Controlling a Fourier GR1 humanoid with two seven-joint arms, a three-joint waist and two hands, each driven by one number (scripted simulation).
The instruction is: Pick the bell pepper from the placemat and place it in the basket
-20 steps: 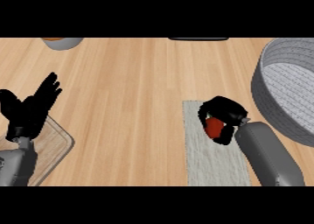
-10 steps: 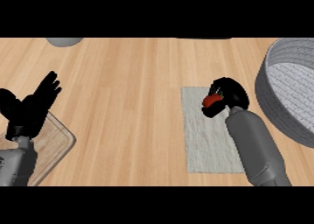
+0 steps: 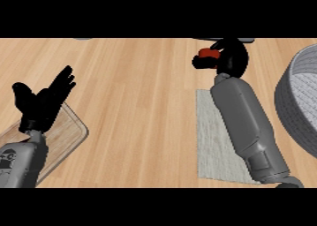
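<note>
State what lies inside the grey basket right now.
Only the basket's woven grey inside shows; its far part runs out of view. The bell pepper is outside it, held in the right hand.

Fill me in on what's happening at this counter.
The right hand is curled round the red bell pepper and holds it above the wooden counter, beyond the far end of the grey placemat. The grey basket sits to the right, and the pepper is not yet in it. The left hand rests open at the left, over a clear tray.

Kitchen: wooden counter (image 3: 141, 88), placemat (image 3: 216, 145), woven basket (image 3: 304, 101).
</note>
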